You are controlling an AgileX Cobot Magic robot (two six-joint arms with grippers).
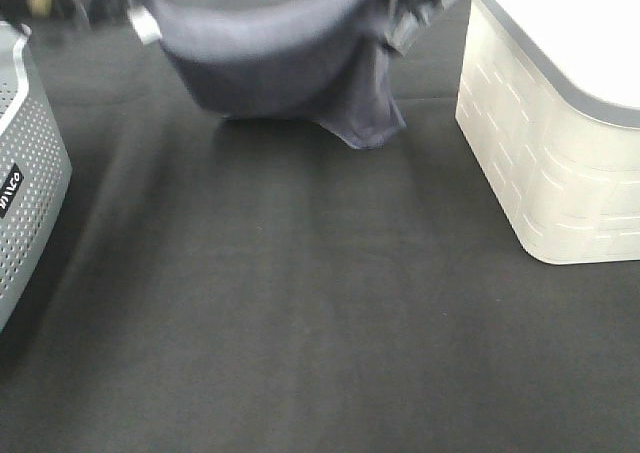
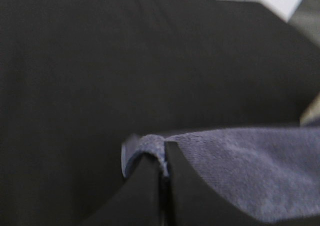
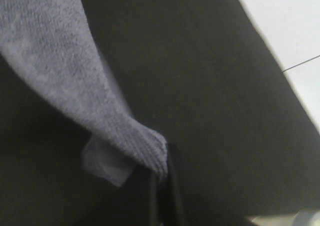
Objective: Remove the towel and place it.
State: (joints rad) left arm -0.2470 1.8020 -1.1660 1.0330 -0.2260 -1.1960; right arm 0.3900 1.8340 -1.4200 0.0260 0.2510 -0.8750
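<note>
The towel, a slate grey-purple cloth, hangs spread between both grippers above the far part of the dark table, sagging in the middle with one corner drooping lowest. In the left wrist view my left gripper is shut on a folded edge of the towel. The right wrist view shows my right gripper shut on a corner of the towel, where a loose flap of the cloth hangs. In the exterior high view both grippers sit at the top edge, mostly out of frame.
A white basket with a grey-rimmed lid stands at the right. A grey perforated basket stands at the left edge. The dark table surface stretches between them.
</note>
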